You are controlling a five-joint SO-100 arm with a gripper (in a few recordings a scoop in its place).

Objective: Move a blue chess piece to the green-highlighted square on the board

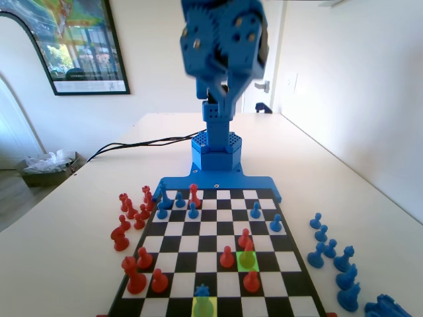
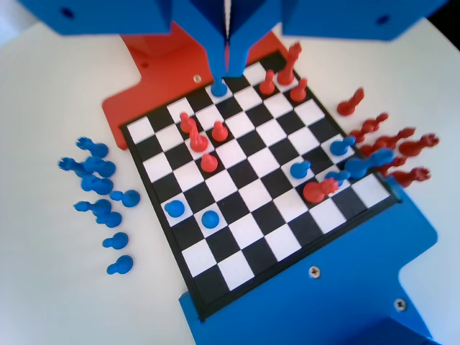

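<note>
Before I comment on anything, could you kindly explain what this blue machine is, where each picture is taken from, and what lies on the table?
The blue machine is a small robot arm bolted to the far end of the board. One picture comes from a fixed camera facing the arm along the board; the other rides on the arm's wrist and looks down. The gripper hangs high above the board, its jaws together and holding nothing. Red and blue chess pieces stand on the board, with captured ones beside it on the table. The blue chess piece, with a spiky crown, stands on a yellow square. The green-highlighted square has a red piece on it.
</note>
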